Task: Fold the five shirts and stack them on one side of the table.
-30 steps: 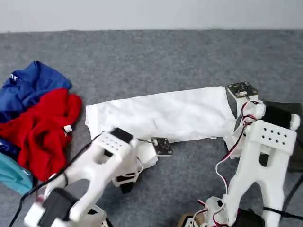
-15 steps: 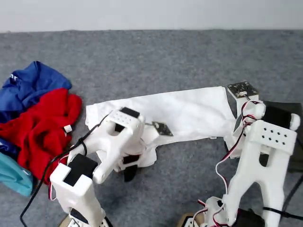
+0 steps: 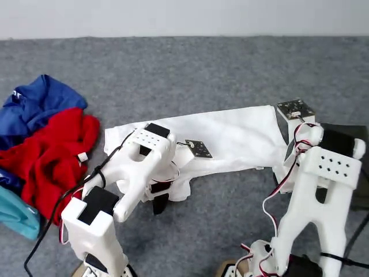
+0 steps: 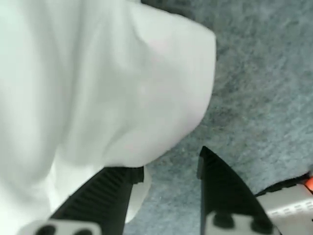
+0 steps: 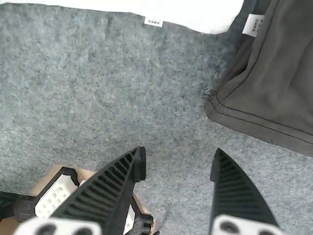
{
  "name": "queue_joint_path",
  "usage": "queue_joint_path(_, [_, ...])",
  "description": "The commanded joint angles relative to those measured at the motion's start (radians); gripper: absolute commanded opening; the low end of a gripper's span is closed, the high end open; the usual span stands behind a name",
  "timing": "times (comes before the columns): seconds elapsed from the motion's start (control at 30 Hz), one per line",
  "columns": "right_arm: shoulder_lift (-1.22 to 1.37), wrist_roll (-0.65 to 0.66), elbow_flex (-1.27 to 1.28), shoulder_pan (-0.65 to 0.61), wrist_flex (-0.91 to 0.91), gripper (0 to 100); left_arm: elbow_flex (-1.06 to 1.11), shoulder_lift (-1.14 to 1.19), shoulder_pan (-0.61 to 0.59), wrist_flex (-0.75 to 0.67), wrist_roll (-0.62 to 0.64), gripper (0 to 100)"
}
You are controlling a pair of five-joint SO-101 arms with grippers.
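Can't make out most of dark shirt (image 3: 341, 136) behind right arm (image 3: 317, 196); see only a cropped corner of teal shirt (image 3: 14, 216).

White shirt (image 3: 230, 135): long, partly folded band across mid-worktop, near-left corner bunched. Red shirt (image 3: 52, 156): crumpled at left edge, overlapping the rumpled blue shirt (image 3: 34, 107). Teal shirt (image 3: 14, 213): left edge, nearer. Dark shirt (image 3: 346, 141): flat at right edge, just beside the white one's end.

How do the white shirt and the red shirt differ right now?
The white shirt lies spread flat in a long strip mid-table; the red shirt is crumpled in a heap. The left gripper sits at the white shirt's near edge; no gripper is near the red shirt. Both rest on the grey carpet.
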Motion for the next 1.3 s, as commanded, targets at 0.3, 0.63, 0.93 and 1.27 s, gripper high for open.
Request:
queue_joint_path(0.3, [-0.025, 0.005, 0.002, -0.005, -0.008, 22.3, -0.031, -0.066, -0.066, -0.087, 0.008, 19])
queue_joint_path(0.63, [-0.025, 0.005, 0.002, -0.007, -0.013, 22.3, -0.102, -0.068, -0.124, -0.084, 0.014, 19])
queue_joint_path(0.93, [-0.025, 0.003, 0.002, -0.007, -0.01, 22.3, -0.137, -0.058, -0.137, -0.092, 0.014, 19])
queue_joint_path(1.27, [-0.027, -0.011, 0.028, -0.008, -0.016, 22.3, -0.139, -0.06, -0.147, -0.129, 0.063, 19])
